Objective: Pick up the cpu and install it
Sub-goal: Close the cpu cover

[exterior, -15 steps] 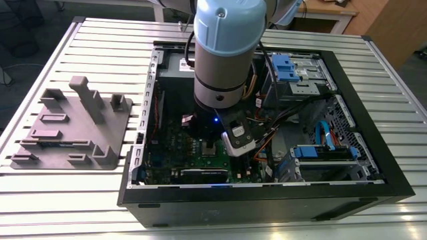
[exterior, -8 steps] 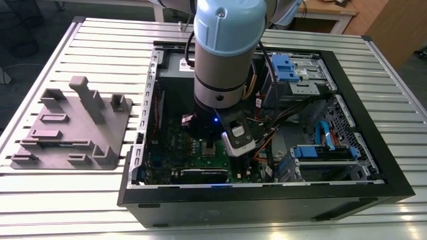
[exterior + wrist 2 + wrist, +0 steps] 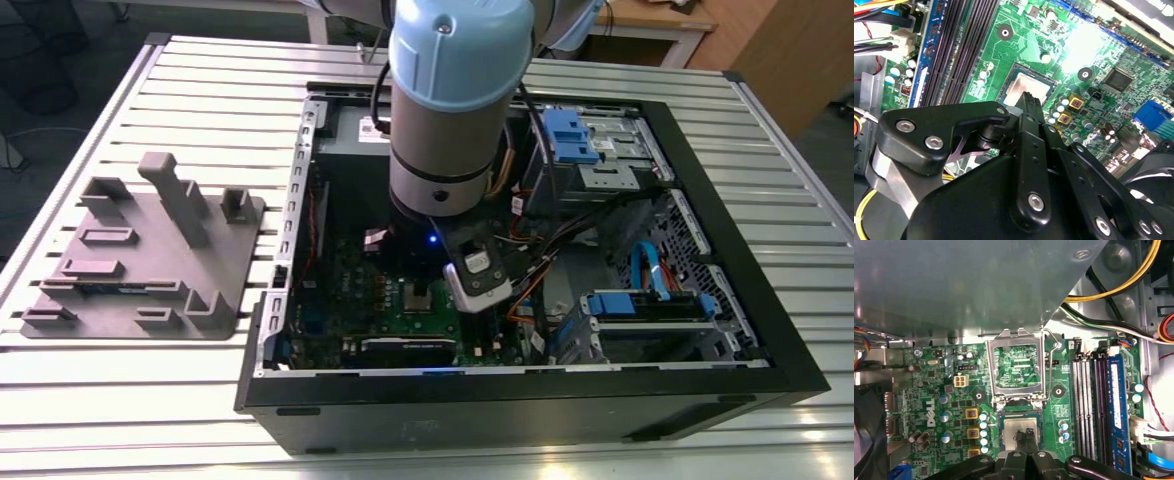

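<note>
The cpu lies flat in its socket on the green motherboard, with its silver top facing up; in the second wrist view it sits in the same place, inside a dark square border. The gripper is directly over the cpu, and its two black fingers are drawn narrow, almost together, with the tips at the surface of the chip. I cannot tell if they really touch it. Just beside the socket, the silver socket frame stands opened. The long memory slots run along the other side of the socket. In the exterior view the arm reaches down into the open computer case, which lies on a slatted table. A grey fixture with upright posts rests on the table at the exterior view's left of the case
</note>
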Controlling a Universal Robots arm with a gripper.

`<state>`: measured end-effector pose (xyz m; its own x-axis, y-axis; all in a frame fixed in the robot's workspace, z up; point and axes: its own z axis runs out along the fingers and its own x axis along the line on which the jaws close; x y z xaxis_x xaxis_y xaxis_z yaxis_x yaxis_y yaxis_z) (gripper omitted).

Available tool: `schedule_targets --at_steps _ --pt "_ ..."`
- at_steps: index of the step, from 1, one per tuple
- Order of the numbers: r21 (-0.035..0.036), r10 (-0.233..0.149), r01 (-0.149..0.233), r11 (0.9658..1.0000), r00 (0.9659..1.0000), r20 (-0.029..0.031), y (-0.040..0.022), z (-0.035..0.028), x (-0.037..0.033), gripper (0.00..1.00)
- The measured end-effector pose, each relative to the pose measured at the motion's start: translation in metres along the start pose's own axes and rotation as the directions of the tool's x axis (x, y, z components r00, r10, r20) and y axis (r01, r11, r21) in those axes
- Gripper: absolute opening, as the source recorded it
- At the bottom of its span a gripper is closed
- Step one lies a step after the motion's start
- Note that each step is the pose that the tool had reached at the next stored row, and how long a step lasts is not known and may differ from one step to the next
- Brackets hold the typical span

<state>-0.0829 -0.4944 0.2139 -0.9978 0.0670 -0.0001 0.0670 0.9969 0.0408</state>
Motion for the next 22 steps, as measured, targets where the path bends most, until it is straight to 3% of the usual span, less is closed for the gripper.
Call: schedule_targets --at_steps 17,22 --pt "-0.0001 0.000 0.000 1.0000 1.0000 0.0001 0.0031 0.0003 -0.0227 0.11" --pt "-0.0001 0.000 0.000 1.0000 1.0000 0.0001 0.0034 0.0003 -0.0245 0.11"
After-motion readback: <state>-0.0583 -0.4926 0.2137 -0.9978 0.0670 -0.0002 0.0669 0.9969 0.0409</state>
